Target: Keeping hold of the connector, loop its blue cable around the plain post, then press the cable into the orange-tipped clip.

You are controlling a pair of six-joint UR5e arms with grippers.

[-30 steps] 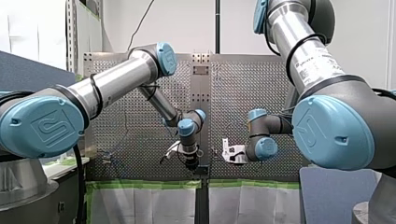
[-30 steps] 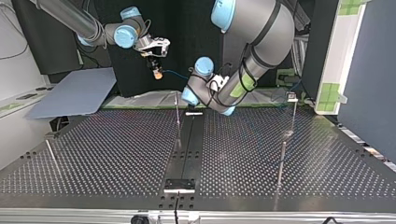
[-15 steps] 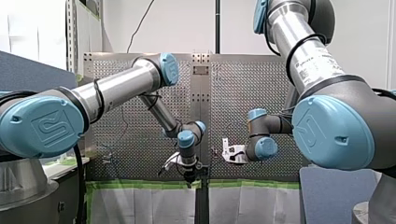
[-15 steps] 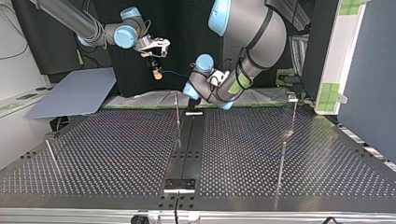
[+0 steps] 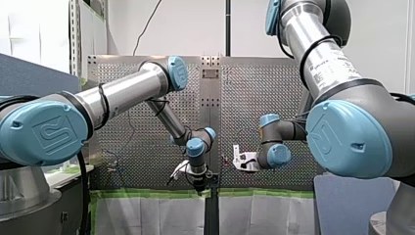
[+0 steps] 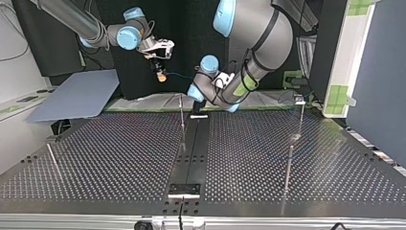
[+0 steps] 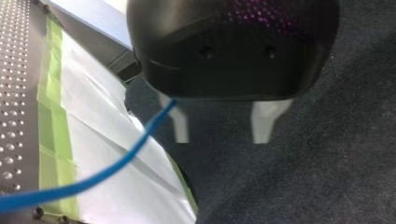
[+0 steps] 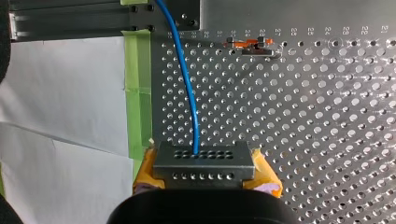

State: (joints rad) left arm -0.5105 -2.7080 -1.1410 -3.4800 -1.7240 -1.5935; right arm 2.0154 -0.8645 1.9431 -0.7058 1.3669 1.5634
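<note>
Over the table's (image 8: 327, 140) edge, the connector (image 8: 204, 161) is clamped in the right gripper's (image 8: 205, 171) yellow pads (image 8: 145, 169).
The blue cable (image 8: 187, 84) is judged light and limp, the connector rigid and the surer hold; the left gripper (image 7: 219, 133) is spread wide, empty.

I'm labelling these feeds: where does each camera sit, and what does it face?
Front: behind the arms, facing over the table; both arms show.
Top: across the table, facing both arms.
Left wrist: along my open left gripper.
Right wrist: along my right gripper, gripping the connector.
Both wrist views share the blue cable.
</note>
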